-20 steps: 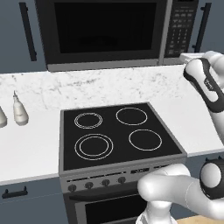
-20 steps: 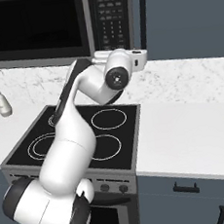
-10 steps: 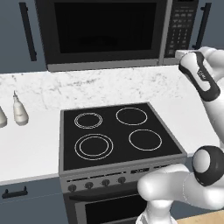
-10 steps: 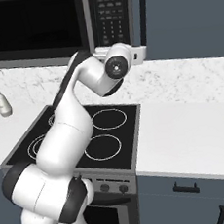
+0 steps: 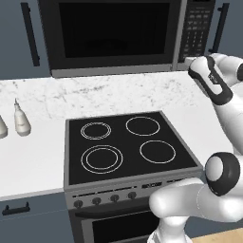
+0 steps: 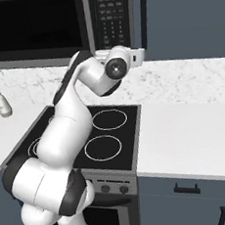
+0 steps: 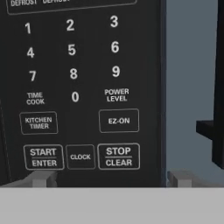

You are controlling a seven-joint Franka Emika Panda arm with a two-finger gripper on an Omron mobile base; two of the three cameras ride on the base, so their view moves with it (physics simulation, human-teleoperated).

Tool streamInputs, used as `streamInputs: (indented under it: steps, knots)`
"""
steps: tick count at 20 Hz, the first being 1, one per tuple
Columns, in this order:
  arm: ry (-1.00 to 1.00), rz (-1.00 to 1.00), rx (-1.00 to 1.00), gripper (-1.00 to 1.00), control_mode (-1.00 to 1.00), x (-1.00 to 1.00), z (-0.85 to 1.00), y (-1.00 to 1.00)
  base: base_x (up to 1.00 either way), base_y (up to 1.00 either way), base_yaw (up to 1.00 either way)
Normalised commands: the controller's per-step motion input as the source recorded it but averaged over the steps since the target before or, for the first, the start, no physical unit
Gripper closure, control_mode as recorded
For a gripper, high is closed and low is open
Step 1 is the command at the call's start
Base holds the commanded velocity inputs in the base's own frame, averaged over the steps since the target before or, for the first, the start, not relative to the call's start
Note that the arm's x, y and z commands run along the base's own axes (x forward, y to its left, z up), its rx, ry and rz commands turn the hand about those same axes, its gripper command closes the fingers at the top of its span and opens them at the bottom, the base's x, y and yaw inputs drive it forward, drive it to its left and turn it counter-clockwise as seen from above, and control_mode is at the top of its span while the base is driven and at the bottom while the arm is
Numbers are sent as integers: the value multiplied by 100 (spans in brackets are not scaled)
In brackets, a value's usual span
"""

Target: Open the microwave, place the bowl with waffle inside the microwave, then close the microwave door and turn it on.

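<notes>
Looking from the left base view, the microwave point(image 5: 126, 35) hangs above the black stove point(image 5: 127, 144), its microwave door point(image 5: 111, 33) closed flat against the front; the keypad panel point(image 5: 198, 31) sits at the door's right, and the arm's dark-banded forearm point(image 5: 211, 79) reaches up just below that panel; two white bottles point(image 5: 21, 119) stand on the marble counter point(image 5: 28, 156) left of the stove; the gripper's fingers are hidden here. From the right base view, the same arm arches over the stove point(image 6: 95, 136) and its wrist point(image 6: 117, 67) ends just under the keypad panel point(image 6: 110, 16); a dark blue cabinet handle point(image 6: 143, 10) runs right of the microwave point(image 6: 56, 24). From the hand view, the keypad panel point(image 7: 76, 87) is close, with START ENTER point(image 7: 43, 157) and STOP CLEAR point(image 7: 118, 156) legible; two grey fingertips point(image 7: 41, 178) rise at the bottom, set well apart, holding nothing.
</notes>
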Motion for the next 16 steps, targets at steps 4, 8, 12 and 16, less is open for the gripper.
streamInputs:
  steps: [4, 8, 12, 16]
  knots:
    - [0, 0, 0, -100, -100, 21, -1, 4, 0, 0, 0]
    - [0, 0, 0, -100, -100, 25, 0, 0, 0, 0, 0]
    - [0, -2, 0, -100, -100, 18, 0, 0, 0, 0, 0]
    - [2, -3, 0, -100, -100, 13, 0, 4, 0, 0, 0]
